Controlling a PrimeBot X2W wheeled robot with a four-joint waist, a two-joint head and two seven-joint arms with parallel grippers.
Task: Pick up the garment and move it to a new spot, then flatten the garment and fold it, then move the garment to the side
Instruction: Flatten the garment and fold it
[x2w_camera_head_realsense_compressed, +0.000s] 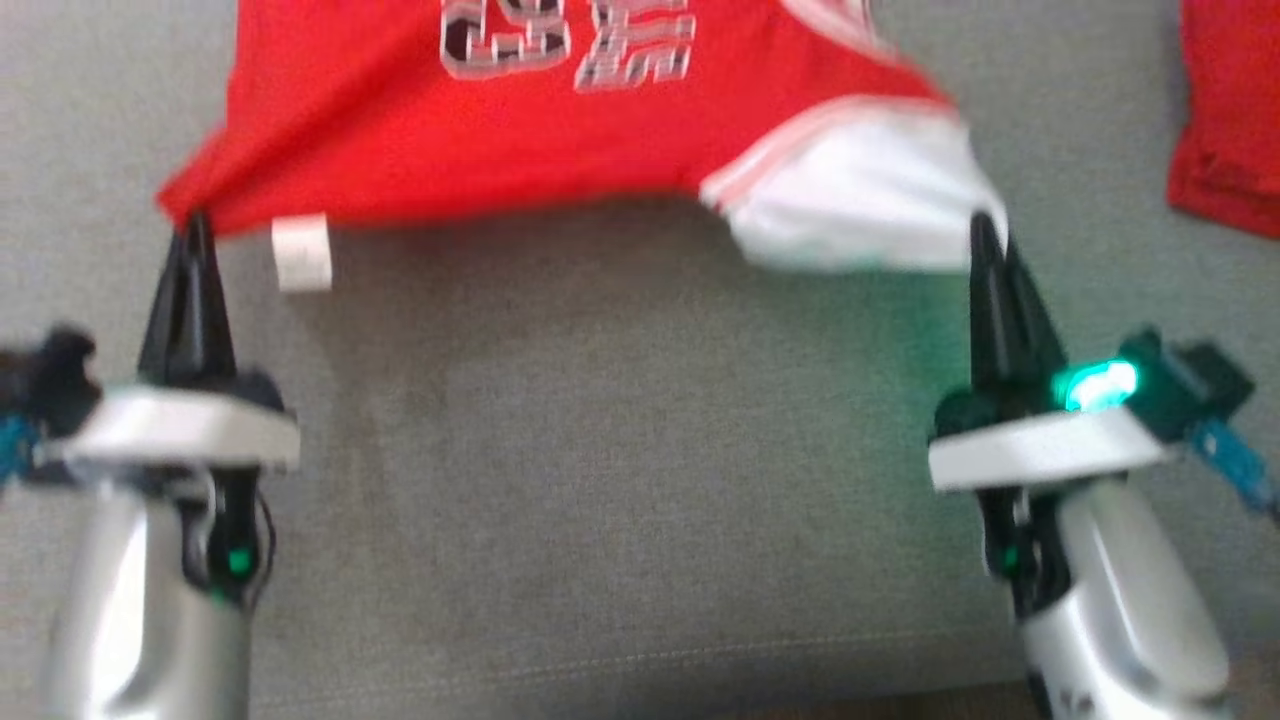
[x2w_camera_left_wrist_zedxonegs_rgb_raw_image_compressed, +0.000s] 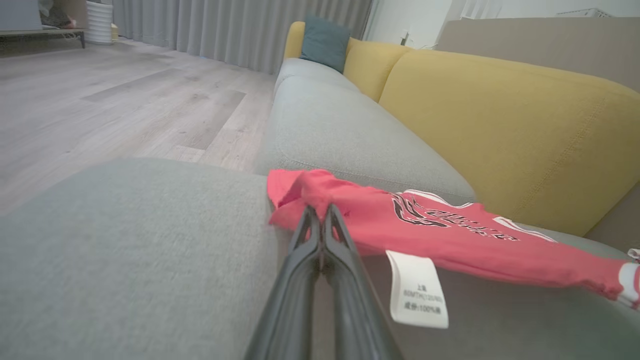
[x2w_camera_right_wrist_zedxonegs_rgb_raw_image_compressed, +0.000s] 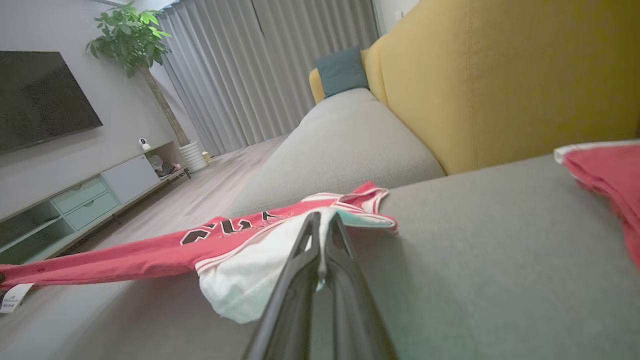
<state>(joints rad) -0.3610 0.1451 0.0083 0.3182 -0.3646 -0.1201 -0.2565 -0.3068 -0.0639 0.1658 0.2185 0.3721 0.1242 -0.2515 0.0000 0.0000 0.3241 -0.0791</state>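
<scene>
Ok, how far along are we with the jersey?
Done: pick-up, the left pincer and right pincer are shut on the near edge of the red mesh basketball jersey. In hand: it hangs stretched between them over the grey sofa cushion. Left: flattening, folding, moving it aside.

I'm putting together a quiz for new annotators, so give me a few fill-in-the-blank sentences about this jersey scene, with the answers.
The left gripper is shut on a ___ corner of the garment.
The right gripper is shut on a ___ part of it.
The care label hangs nearest the ___ gripper.
The sofa backrest is ___.
Missing words: red; white; left; yellow.
</scene>
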